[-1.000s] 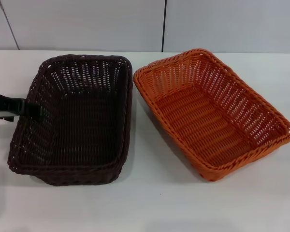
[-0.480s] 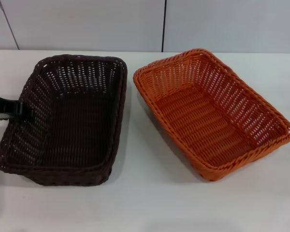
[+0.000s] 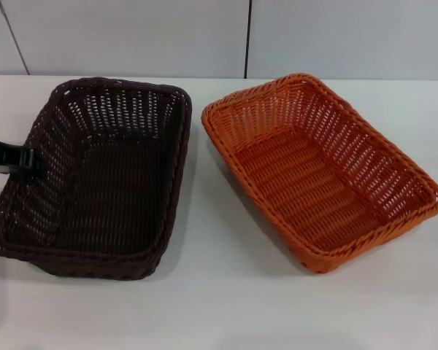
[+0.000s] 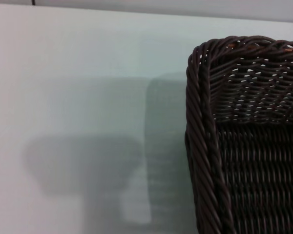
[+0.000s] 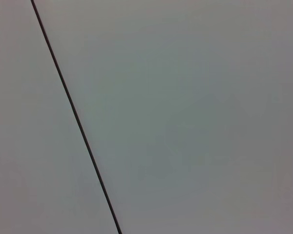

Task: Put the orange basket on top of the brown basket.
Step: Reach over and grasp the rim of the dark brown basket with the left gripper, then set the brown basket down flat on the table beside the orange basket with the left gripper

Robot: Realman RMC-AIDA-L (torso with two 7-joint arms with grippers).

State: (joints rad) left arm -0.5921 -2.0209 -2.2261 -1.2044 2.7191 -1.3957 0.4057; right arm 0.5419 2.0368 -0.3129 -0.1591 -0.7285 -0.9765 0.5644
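The table [image 3: 226,313] carries both baskets side by side, near but apart. The brown basket [image 3: 95,175] fills the left half of the head frame; the orange basket [image 3: 317,171] lies in the right half, angled, its near corner toward lower right. I judge the orange one light, stiff enough to hold shape, slightly springy, and not fragile; its braided rim looks the best place to pinch, on a long side near the middle so it won't tip. My left gripper [image 3: 11,159] sits at the frame's left edge, against the brown basket's left rim; whether it pinches that rim I cannot tell. My right gripper is out of sight.
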